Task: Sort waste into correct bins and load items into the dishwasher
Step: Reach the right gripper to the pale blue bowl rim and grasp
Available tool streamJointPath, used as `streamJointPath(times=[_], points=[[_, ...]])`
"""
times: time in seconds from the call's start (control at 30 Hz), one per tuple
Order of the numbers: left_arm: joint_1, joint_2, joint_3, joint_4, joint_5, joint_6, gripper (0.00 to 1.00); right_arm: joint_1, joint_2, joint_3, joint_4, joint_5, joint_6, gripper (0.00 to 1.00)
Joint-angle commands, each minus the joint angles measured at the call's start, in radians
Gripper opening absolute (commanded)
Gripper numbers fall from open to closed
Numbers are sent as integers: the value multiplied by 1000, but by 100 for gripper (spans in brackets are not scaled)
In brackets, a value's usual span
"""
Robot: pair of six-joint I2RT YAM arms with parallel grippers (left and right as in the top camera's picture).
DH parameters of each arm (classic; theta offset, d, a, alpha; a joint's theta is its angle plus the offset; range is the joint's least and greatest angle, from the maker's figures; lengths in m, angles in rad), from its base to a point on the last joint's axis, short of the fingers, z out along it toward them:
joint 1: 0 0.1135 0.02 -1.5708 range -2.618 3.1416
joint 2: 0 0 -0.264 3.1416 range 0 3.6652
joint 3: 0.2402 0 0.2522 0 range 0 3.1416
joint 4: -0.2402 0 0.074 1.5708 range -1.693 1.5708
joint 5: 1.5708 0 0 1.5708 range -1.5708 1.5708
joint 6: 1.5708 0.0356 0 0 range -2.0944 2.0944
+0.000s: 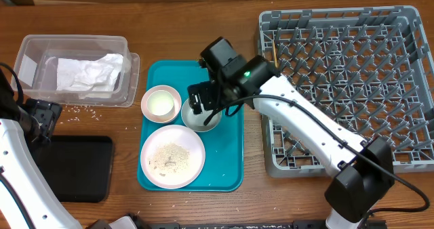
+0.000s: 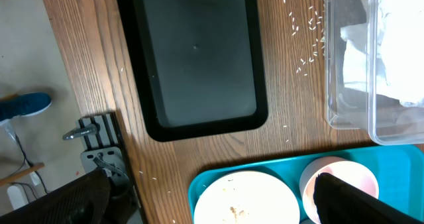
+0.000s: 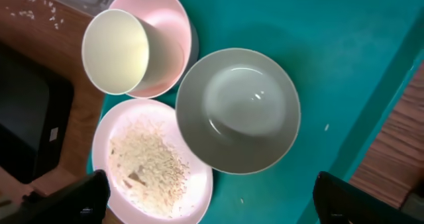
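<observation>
The right claw (image 3: 209,184) hangs over the teal tray (image 1: 230,154) in the middle of the tabletop (image 1: 169,26), directly above the grey-green bowl (image 3: 238,110). Its two fingers (image 3: 79,197) are spread wide apart with nothing between them, and neither is seen touching the bowl. The bowl stands upright and empty.

Just left of it on the same tray is the pale pink bowl (image 3: 165,32), with the small white cup (image 3: 114,52) resting upright inside it. The large round plate (image 1: 172,156) lies on the near part of the tray, its rim close against both bowls, and it carries a loose heap of white rice (image 3: 149,164).

The clear tub (image 1: 27,56) stands at the far left of the tabletop, with crumpled white napkins (image 1: 88,72) inside. A few stray rice grains (image 1: 78,110) are scattered on the wood just near of the tub. The flat black tray (image 2: 195,58) lies near and left, apart from the teal tray.

The left claw (image 1: 42,117) hovers at the left edge, between the tub and the black tray. Its fingers also stand wide and hold nothing.

The grey dish rack (image 1: 339,87) fills the right side of the tabletop, beside the teal tray, and the right arm reaches across its near left corner.
</observation>
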Motion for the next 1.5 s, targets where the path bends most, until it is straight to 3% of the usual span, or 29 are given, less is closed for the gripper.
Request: streamJointPath(times=[0.0, 0.13, 0.17, 0.23, 0.27, 0.53, 0.93, 1.13, 1.27, 1.47], points=[[-2, 2, 13, -1, -3, -14, 100, -4, -15, -5, 2, 119, 65, 100], [-2, 2, 13, -1, -3, -14, 100, -4, -15, -12, -6, 136, 91, 100], [-2, 2, 13, -1, -3, -14, 100, -4, -15, -23, -1, 136, 93, 96], [-2, 2, 13, -1, -3, -14, 100, -4, -15, -77, 39, 137, 122, 66], [-2, 2, 13, -1, -3, -14, 100, -3, -15, -125, 81, 137, 149, 56], [-2, 2, 13, -1, -3, -14, 100, -3, -14, -380, 287, 80, 259, 49], [-2, 2, 13, -1, -3, -14, 100, -2, -4, -411, 315, 91, 259, 47], [-2, 2, 13, -1, -3, -14, 100, -2, 27, -411, 246, 170, 292, 45], [-2, 2, 13, -1, -3, -14, 100, -3, 26, -401, 200, 182, 311, 33], [-2, 2, 13, -1, -3, -14, 100, -3, 6, -270, -3, 325, 325, 38]])
